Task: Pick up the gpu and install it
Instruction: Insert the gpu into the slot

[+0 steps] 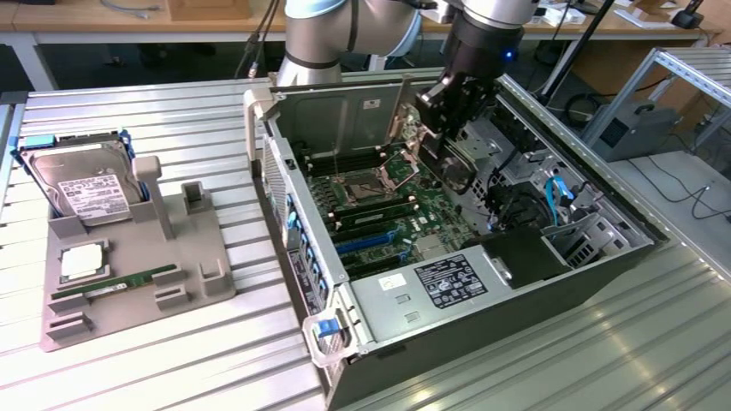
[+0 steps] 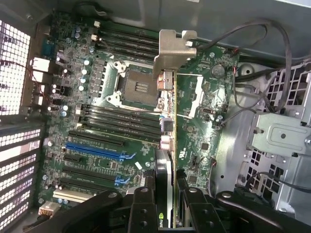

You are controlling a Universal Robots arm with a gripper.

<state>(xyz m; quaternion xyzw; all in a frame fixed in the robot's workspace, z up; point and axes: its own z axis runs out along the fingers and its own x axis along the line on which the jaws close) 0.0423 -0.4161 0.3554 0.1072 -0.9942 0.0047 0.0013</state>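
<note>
A black two-fingered gripper (image 2: 165,191) is clamped narrowly on the gpu (image 2: 168,116), a thin flat expansion card seen edge-on. Its silvery metal bracket is at the end away from the fingers. The card hangs over the green motherboard (image 2: 97,102), beside the square processor socket (image 2: 136,87) and apart from the blue slot (image 2: 92,149). An open dark metal computer case (image 1: 480,334) surrounds them. Farther off, on the exterior view's left, a grey holder (image 1: 200,257) carries a silver hard drive (image 1: 86,188) and a green memory stick (image 1: 115,285).
</note>
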